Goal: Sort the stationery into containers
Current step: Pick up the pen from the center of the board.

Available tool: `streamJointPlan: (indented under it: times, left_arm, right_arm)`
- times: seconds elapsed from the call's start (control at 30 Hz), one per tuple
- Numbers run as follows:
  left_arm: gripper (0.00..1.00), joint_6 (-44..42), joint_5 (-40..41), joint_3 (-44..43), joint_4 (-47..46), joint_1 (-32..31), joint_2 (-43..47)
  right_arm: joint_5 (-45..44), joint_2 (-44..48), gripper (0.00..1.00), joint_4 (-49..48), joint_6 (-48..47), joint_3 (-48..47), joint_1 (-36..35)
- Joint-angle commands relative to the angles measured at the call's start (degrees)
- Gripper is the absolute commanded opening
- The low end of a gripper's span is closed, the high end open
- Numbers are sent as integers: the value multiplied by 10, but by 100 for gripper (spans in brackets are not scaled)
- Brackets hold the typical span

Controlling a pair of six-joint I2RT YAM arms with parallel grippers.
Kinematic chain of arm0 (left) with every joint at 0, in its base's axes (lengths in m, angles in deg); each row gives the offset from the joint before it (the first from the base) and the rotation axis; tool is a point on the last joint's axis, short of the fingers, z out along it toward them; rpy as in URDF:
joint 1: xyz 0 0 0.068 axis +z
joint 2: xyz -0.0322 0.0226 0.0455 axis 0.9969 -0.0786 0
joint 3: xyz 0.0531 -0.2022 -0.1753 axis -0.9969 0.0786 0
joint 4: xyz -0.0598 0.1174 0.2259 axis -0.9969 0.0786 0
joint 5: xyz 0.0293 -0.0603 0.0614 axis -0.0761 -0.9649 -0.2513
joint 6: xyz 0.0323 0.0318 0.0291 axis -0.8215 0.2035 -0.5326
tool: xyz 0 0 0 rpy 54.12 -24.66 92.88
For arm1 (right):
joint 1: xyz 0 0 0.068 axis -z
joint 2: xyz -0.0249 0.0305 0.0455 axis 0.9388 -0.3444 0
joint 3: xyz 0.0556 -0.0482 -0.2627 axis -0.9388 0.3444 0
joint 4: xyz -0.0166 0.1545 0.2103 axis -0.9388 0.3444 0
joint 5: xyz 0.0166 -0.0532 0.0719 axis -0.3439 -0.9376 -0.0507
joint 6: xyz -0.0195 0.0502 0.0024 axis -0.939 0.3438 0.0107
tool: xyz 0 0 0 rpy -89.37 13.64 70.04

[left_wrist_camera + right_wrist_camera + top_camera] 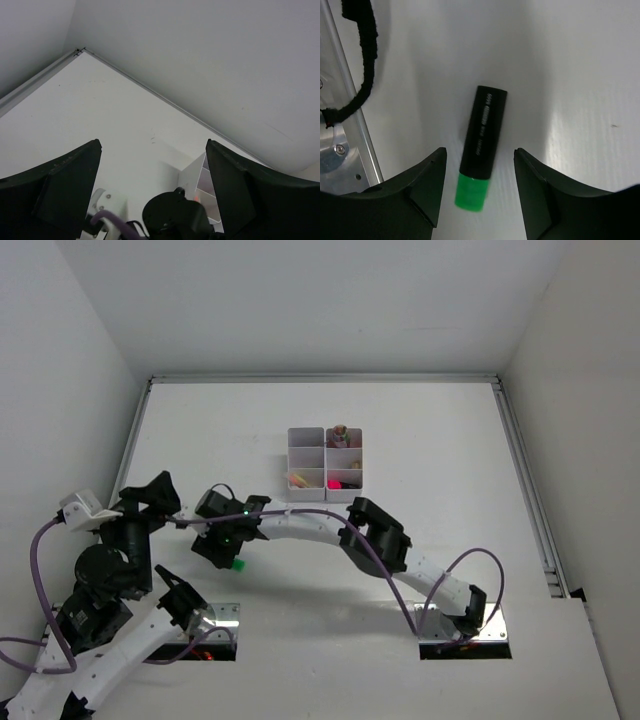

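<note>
Tool of the right arm [479, 152] is part open over one green-capped highlighter [482, 132], which lies flat on the bench [580, 75] at lower centre of the right wrist view. In my judgement it should go straight down and close across the black body, not the cap. The left tool [153, 145] is spread wide and holds nothing. There is one organiser tray [289, 462], upper centre of the top view, with six compartments; at least three hold items.

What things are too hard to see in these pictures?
Top view: what lies in the organiser tray is too small to name.
Left wrist view: the tray is mostly hidden behind the left gripper's own right-hand finger.
Right wrist view: lettering on the green highlighter is too blurred to read.
</note>
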Motion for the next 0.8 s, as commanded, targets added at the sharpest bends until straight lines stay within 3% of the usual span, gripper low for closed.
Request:
streamJointPlan:
  times: [0.0,0.37,0.53,0.67,0.77]
  left_arm:
    - [92,-10,-11,0,-24,5,5]
    - [92,-15,-16,0,-24,5,16]
    - [92,-15,-16,5,-24,5,16]
    - [92,-15,-21,5,-24,5,16]
    - [92,-15,-21,5,-24,5,21]
  right_arm:
    - [-20,-10,56,-3,11,-36,-13]
    - [-88,-53,56,8,-20,-47,-24]
    - [-117,-58,43,27,-49,-35,-24]
    - [-151,-53,41,27,-66,3,-24]
    - [-158,-48,31,27,-72,36,-24]
